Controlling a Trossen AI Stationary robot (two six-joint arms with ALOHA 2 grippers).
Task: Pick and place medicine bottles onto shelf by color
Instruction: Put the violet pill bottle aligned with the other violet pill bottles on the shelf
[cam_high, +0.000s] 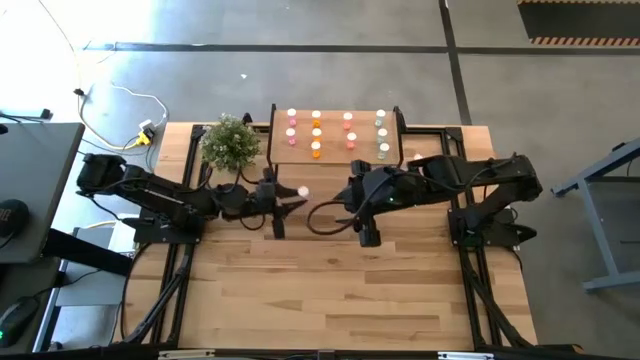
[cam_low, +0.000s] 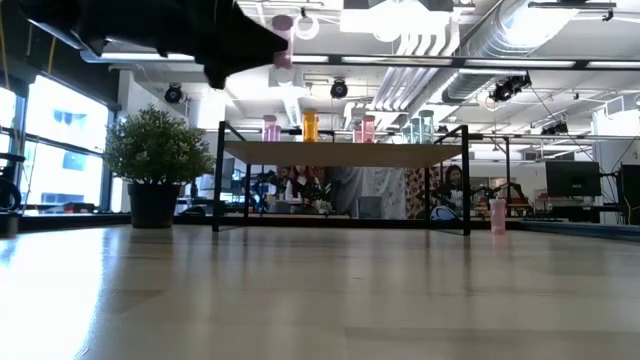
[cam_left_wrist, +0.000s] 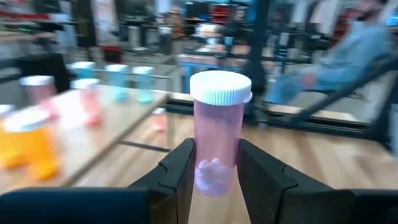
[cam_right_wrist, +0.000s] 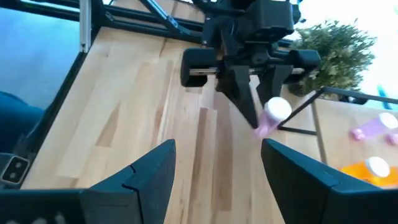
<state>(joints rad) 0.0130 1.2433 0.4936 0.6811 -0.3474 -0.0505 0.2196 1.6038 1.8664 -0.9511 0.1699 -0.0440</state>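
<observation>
My left gripper (cam_high: 292, 199) sits in front of the shelf (cam_high: 335, 152), a small light-wood board on thin black legs, and is shut on a pink bottle (cam_left_wrist: 215, 134) with a white cap (cam_left_wrist: 220, 87). It shows high in the low view, the bottle (cam_low: 283, 42) well above the shelf board (cam_low: 340, 154). Several pink, orange and pale green bottles stand in rows on the shelf (cam_high: 317, 128). My right gripper (cam_right_wrist: 217, 177) is open and touches nothing; it hovers over the table right of the left gripper (cam_high: 366, 234). One pink bottle (cam_high: 415, 157) stands on the table right of the shelf. My left gripper pinches the pink bottle by the lower part of its body (cam_left_wrist: 214, 174) between its two fingers (cam_left_wrist: 180, 168). The fingers come roughly level from the table's left side. The bottle is lifted clear of the table, its capped end above the fingers.
A green potted plant (cam_high: 230, 143) stands at the shelf's left end, close to my left arm. The near half of the wood table (cam_high: 330, 300) has free room. People sit in the room beyond the table (cam_low: 450, 190).
</observation>
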